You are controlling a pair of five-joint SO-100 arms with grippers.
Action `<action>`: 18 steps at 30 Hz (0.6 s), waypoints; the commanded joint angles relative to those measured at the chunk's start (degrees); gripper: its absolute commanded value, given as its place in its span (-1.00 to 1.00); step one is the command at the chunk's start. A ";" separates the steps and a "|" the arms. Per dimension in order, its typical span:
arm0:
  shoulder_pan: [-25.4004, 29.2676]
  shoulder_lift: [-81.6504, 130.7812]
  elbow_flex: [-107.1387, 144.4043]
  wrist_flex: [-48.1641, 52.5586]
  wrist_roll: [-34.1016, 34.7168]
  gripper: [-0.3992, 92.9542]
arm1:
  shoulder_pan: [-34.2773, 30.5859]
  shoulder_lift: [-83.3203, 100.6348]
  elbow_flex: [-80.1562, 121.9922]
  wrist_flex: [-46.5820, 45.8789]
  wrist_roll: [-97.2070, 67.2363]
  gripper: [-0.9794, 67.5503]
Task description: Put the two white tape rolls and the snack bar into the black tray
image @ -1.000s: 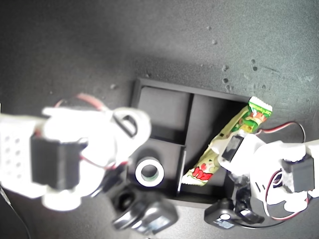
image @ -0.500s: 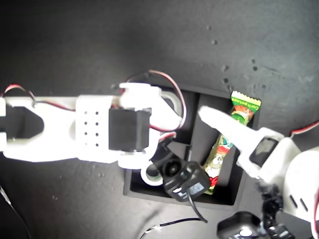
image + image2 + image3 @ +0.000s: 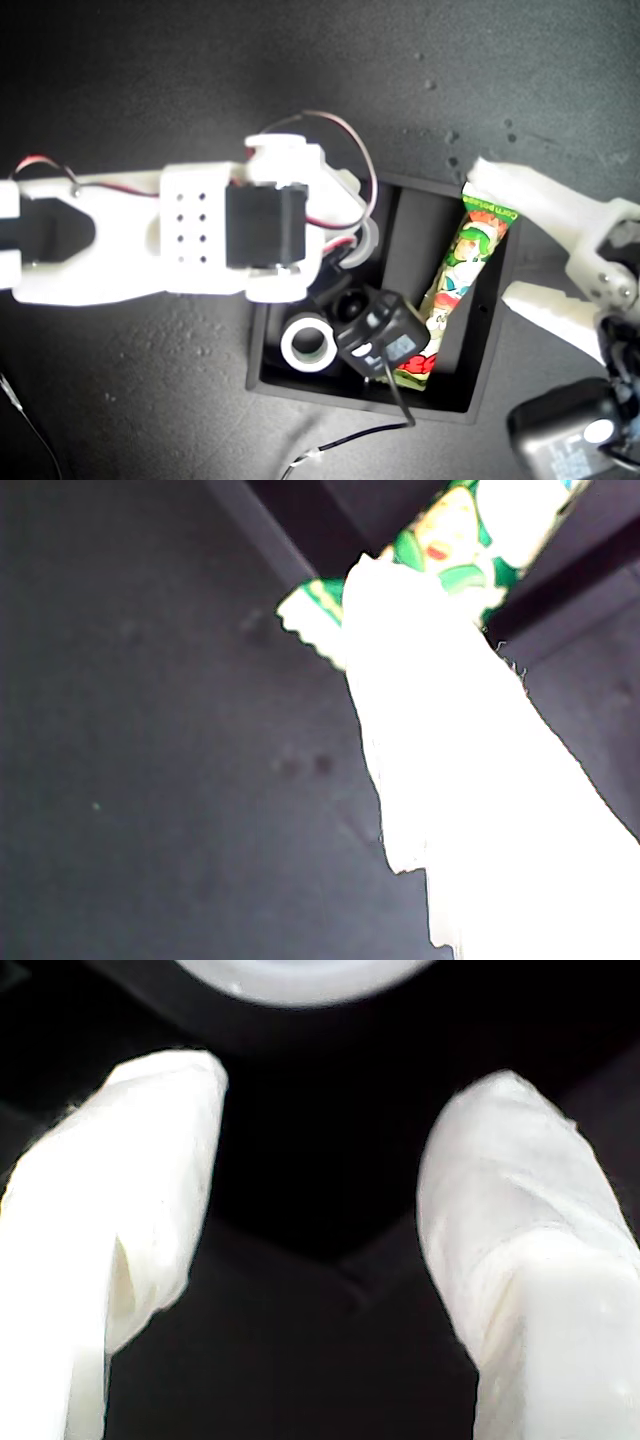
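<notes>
My first claw (image 3: 503, 232) and my second claw (image 3: 320, 1200) both gape wide, holding nothing.

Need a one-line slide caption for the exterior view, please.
Snack bar lies in the black tray beside one white tape roll; first end effector open nearby.

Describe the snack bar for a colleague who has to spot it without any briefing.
Find the black tray at the exterior view's lower centre. In its long compartment, on that view's right, lies the snack bar. It alone is long, narrow and green and white; the tape roll nearby is a plain white ring.
</notes>
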 commanded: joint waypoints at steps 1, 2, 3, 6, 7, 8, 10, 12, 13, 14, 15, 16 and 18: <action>-1.76 17.05 7.38 1.05 -1.41 -0.72 | -1.23 7.82 4.39 0.53 6.42 -0.83; -1.85 21.45 10.72 1.05 -2.11 -0.73 | -1.49 10.11 6.42 0.53 7.91 -0.93; -1.85 26.02 14.24 1.05 -2.81 -0.75 | -1.67 12.83 9.23 0.53 9.58 -0.98; -1.76 40.52 25.66 1.05 -6.06 -0.80 | -1.67 22.41 19.86 0.53 13.80 -0.98; -1.49 45.44 29.71 1.05 -7.21 -0.81 | -1.49 25.58 23.55 0.53 14.77 -0.98; -1.32 50.45 33.93 1.05 -8.61 -0.83 | -1.32 29.27 27.33 0.53 15.73 -0.98; -0.53 59.94 42.01 0.97 -10.81 -0.86 | -1.05 37.00 35.60 0.53 17.14 -0.99; 0.26 68.91 50.98 0.62 -12.92 -0.90 | -0.09 46.05 46.05 0.44 18.90 -0.99; 0.53 73.04 55.55 0.18 -13.89 -0.92 | 0.79 50.54 51.50 0.44 19.42 -0.99; 0.79 77.26 60.73 -0.79 -14.68 -0.93 | 1.85 55.55 57.57 0.44 19.95 -0.99; 1.05 81.21 66.01 -1.85 -15.38 -0.95 | 3.43 60.12 63.11 0.44 19.78 -0.99; 1.23 85.17 71.28 -2.99 -16.08 -0.96 | 5.01 65.13 69.26 0.44 19.69 -0.99; 1.67 93.25 82.18 -5.98 -17.14 -0.99 | 8.44 75.41 81.65 -1.67 17.84 -0.99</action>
